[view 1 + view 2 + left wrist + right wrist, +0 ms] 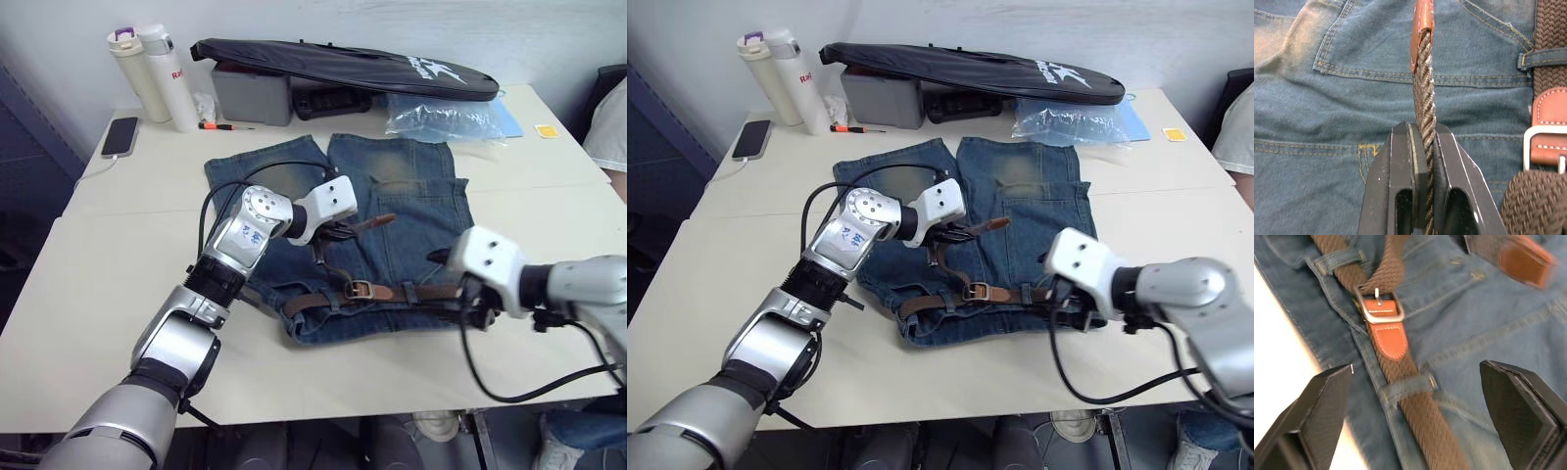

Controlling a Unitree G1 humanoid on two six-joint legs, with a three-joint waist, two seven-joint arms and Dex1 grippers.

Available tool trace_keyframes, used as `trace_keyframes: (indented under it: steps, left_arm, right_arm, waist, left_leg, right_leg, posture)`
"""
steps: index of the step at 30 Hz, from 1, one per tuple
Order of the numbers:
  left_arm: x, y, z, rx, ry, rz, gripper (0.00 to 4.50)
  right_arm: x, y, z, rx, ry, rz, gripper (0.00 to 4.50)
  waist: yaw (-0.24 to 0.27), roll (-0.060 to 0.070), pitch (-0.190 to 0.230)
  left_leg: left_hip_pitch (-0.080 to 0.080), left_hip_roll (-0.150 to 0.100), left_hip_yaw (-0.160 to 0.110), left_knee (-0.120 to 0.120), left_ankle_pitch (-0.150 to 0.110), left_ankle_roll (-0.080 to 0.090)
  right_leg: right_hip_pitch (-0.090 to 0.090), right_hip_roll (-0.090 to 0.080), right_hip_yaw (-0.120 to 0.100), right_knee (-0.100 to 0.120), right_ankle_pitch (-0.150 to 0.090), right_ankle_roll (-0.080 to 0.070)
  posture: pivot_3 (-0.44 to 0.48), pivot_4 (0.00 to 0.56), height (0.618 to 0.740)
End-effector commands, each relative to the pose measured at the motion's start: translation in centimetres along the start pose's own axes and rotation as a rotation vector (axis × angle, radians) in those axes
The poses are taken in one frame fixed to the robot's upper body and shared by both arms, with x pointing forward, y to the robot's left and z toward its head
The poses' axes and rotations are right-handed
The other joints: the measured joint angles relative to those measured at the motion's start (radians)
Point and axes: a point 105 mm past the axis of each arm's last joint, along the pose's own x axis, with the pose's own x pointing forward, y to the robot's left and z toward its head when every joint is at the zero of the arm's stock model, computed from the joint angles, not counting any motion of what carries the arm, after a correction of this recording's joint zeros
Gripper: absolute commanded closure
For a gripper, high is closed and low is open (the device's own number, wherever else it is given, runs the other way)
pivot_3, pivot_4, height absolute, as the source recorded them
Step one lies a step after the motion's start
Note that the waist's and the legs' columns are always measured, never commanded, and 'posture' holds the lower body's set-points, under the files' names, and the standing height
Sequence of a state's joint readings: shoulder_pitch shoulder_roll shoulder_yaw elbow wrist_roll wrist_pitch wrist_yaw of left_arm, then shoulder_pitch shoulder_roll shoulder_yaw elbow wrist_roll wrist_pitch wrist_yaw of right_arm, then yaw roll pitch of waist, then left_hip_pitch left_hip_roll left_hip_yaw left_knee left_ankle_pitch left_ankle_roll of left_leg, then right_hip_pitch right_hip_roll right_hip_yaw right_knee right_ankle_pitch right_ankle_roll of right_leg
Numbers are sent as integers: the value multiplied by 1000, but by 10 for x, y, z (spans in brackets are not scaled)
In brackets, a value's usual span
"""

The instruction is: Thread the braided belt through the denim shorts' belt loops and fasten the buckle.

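Desk (118,323), pale, carrying all items. Nearest the robot: denim shorts (411,220), laid flat, waistband toward the near edge, legs pointing away. Braided belt (313,301), dark brown, running along the waistband under several belt loops (1406,386); buckle (359,290), silver-grey, at mid-waist with the strap passing through its frame. Right gripper (470,313), at the right end of the waistband, fingers spread wide and holding nothing, poised over the belt just beside a loop. Left gripper (338,233), over the middle of the shorts, fingers clamped on the belt's free end, which rises clear of the denim; its tan leather tip (380,220) projects beyond the fingers. Far side of desk: phone (120,136) at far left, two white bottles (157,73), grey box (252,95), long black bag (343,67), clear plastic bag (441,117).
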State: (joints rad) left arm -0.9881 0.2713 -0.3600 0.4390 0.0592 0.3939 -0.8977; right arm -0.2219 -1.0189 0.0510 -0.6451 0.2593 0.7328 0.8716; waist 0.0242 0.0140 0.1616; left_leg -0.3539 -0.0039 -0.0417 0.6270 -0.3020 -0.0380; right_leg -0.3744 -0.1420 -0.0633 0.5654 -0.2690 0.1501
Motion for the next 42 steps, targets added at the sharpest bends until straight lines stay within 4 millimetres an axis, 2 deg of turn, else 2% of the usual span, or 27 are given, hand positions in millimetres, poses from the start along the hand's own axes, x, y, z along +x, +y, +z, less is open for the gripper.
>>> trace_keyframes:
  steps: [1,10,16,23,24,25,27,28,31,32,33,34,42]
  left_arm:
    - [-4,5,11,40,-23,21,4500]
    - [-7,0,7,53,-17,2,4500]
    - [-7,-2,5,50,-15,-6,4500]
    - [-9,-4,2,37,-14,-9,4500]
    - [-9,-4,1,36,-12,-8,4500]
    - [-10,-4,0,35,-11,-7,4500]
    - [-12,-4,-1,34,-7,-6,4500]
    - [-12,-4,-2,34,-5,-6,4500]
    - [-15,-3,-5,39,9,2,4500]
    - [-16,-3,-7,40,12,4,4500]
    - [-16,-2,-7,41,14,5,4500]
    - [-17,-2,-8,43,16,5,4500]
    - [-21,-2,-8,129,38,-37,4500]
  right_arm:
    - [14,-2,2,-135,-10,-61,21]
    - [38,5,-4,-265,-4,-79,21]
    - [40,-6,0,-291,-12,-142,21]
    - [43,-6,-6,-274,-11,-150,21]
    - [44,-6,-7,-274,-11,-153,527]
    - [44,-6,-8,-271,-13,-157,725]
    - [45,-7,-8,-268,-14,-161,1709]
    - [45,-8,-8,-267,-20,-168,1943]
    - [46,-9,-7,-261,-33,-180,3419]
    - [46,-9,-6,-258,-38,-185,3692]
    - [46,-10,-5,-253,-44,-189,4356]
    - [46,-10,-5,-246,-50,-197,4490]
    - [45,-13,-6,-208,-60,-230,4490]
  waist:
    - [0,0,0]
    - [1,1,-1]
    - [0,1,-1]
    - [0,1,-2]
    - [0,1,-2]
    - [1,1,-2]
    - [0,1,-2]
    - [0,1,-2]
    - [0,1,-2]
    - [0,1,-2]
    - [0,1,-2]
    - [0,1,-2]
    - [0,1,-2]
  left_leg:
    - [0,0,0,0,0,0]
    - [0,0,0,1,0,0]
    - [0,0,0,2,0,0]
    - [0,0,0,2,0,0]
    - [0,0,0,2,0,0]
    - [0,0,0,2,0,1]
    - [0,0,0,2,0,1]
    - [0,0,0,2,0,1]
    - [0,0,0,1,0,1]
    - [0,0,0,1,0,1]
    - [0,0,0,2,0,1]
    - [0,0,0,2,0,1]
    - [0,0,0,1,0,1]
  right_leg:
    - [0,0,0,0,0,0]
    - [0,0,0,1,0,0]
    - [0,0,1,1,0,0]
    - [0,0,1,1,0,0]
    - [0,0,1,2,0,0]
    - [0,0,1,2,0,0]
    - [0,0,1,2,0,0]
    - [0,0,1,2,0,0]
    - [0,0,1,2,0,0]
    - [0,0,1,2,0,0]
    - [0,0,1,2,0,0]
    - [0,0,1,2,0,0]
    - [0,0,1,2,0,0]
  posture:
    - [0,150,740]
    - [0,150,740]
    - [0,150,740]
    - [0,150,740]
    - [0,150,740]
    - [0,150,740]
    - [0,150,740]
    - [0,150,740]
    - [0,150,740]
    - [0,150,740]
    - [0,150,740]
    - [0,150,740]
    - [0,150,740]
